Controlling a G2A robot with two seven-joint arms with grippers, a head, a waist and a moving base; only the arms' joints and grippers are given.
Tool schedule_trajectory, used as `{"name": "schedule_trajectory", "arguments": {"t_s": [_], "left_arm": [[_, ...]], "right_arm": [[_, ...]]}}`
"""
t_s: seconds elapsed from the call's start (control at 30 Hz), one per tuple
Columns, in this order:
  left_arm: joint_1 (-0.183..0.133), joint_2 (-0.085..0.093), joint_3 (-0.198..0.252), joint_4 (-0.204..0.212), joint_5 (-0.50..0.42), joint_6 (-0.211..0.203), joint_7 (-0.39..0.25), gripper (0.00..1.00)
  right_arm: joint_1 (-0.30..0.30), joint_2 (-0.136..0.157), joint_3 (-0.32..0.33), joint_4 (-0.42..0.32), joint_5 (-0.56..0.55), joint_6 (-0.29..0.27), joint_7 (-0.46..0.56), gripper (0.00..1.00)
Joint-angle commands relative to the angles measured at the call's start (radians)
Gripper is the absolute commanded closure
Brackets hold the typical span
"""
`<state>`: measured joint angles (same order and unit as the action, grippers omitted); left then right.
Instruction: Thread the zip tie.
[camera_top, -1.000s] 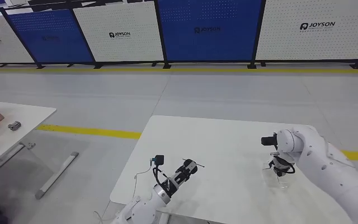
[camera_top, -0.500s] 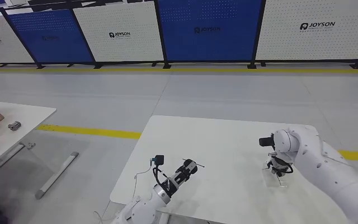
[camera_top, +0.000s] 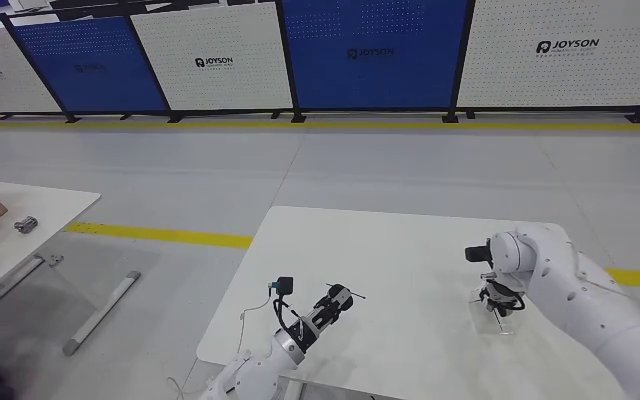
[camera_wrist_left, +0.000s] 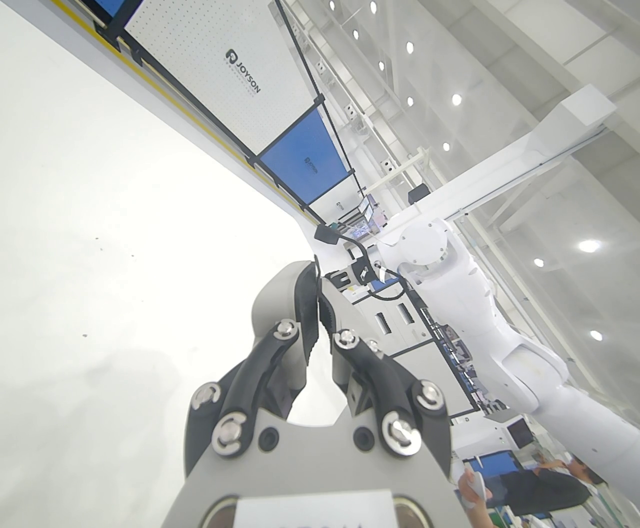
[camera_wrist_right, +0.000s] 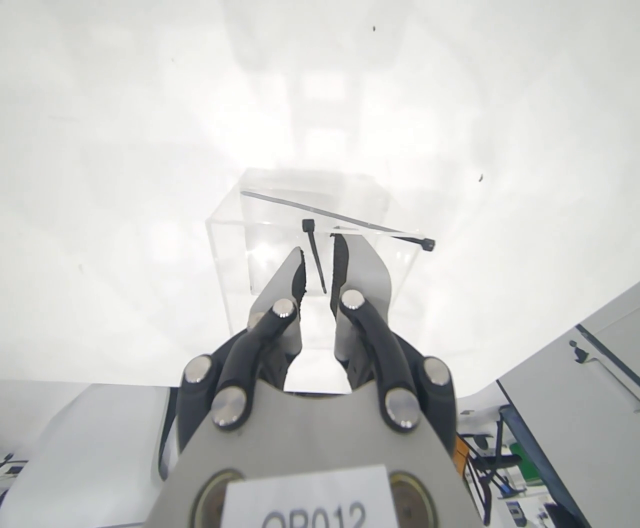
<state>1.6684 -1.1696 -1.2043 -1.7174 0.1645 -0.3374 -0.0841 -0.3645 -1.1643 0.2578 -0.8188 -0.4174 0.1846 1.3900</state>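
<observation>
A thin black zip tie (camera_top: 356, 295) is pinched crosswise in the left hand (camera_top: 340, 295), its ends sticking out on both sides of the fingertips. The left wrist view shows that hand (camera_wrist_left: 316, 272) with its two ribbed fingers pressed together. It sits over the white desk (camera_top: 400, 250) near the desk's front edge, on the robot's left side.

Well apart from it, on the robot's right side, a small clear box (camera_top: 497, 322) stands upright on the desk. In the right wrist view, a second zip tie (camera_wrist_right: 316, 257) runs lengthwise in the gap between the right hand's fingers. Its square head is up by the rim of the box (camera_wrist_right: 230, 260) and its tail points back toward the wrist. A third zip tie (camera_wrist_right: 340, 219), longer, lies slanted across the top of the box, with its head overhanging one corner.

The right hand (camera_wrist_right: 317, 250) is just above the open box, fingers spread a little, one on each side of the second zip tie. A sliver of gap shows on both sides, so it does not appear to be pinching the tie. The top view places this hand (camera_top: 497, 297) directly over the box, with the arm bent in from the desk's right side
</observation>
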Motion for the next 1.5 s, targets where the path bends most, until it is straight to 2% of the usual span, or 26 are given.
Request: {"name": "schedule_trajectory", "arguments": {"t_s": [0.0, 0.23, 0.5, 0.63, 0.7, 0.8, 1.0, 1.23, 1.4, 1.47], "left_arm": [[0.0, 0.0, 0.0, 0.0, 0.0, 0.0, 0.0, 1.0], [0.0, 0.0, 0.0, 0.0, 0.0, 0.0, 0.0, 1.0], [0.0, 0.0, 0.0, 0.0, 0.0, 0.0, 0.0, 1.0], [0.0, 0.0, 0.0, 0.0, 0.0, 0.0, 0.0, 1.0], [0.0, 0.0, 0.0, 0.0, 0.0, 0.0, 0.0, 1.0], [0.0, 0.0, 0.0, 0.0, 0.0, 0.0, 0.0, 1.0], [0.0, 0.0, 0.0, 0.0, 0.0, 0.0, 0.0, 1.0], [0.0, 0.0, 0.0, 0.0, 0.0, 0.0, 0.0, 1.0], [0.0, 0.0, 0.0, 0.0, 0.0, 0.0, 0.0, 1.0], [0.0, 0.0, 0.0, 0.0, 0.0, 0.0, 0.0, 1.0]], "right_arm": [[0.001, 0.0, -0.003, 0.001, 0.004, -0.002, 0.0, 0.87], [0.008, -0.003, -0.024, 0.001, 0.013, 0.002, 0.0, 0.9], [0.022, -0.011, -0.046, 0.028, 0.037, -0.006, 0.0, 1.0], [0.028, -0.015, -0.055, 0.036, 0.044, -0.008, 0.0, 1.0], [0.03, -0.017, -0.06, 0.04, 0.046, -0.009, 0.0, 0.97], [0.033, -0.02, -0.066, 0.044, 0.049, -0.011, 0.0, 0.86], [0.037, -0.023, -0.078, 0.045, 0.049, -0.011, 0.0, 0.77], [0.038, -0.018, -0.076, 0.036, 0.046, -0.01, 0.0, 0.81], [0.033, -0.006, -0.06, 0.035, 0.046, -0.042, 0.0, 0.8], [0.03, 0.0, -0.05, 0.028, 0.045, -0.078, -0.002, 0.79]]}}
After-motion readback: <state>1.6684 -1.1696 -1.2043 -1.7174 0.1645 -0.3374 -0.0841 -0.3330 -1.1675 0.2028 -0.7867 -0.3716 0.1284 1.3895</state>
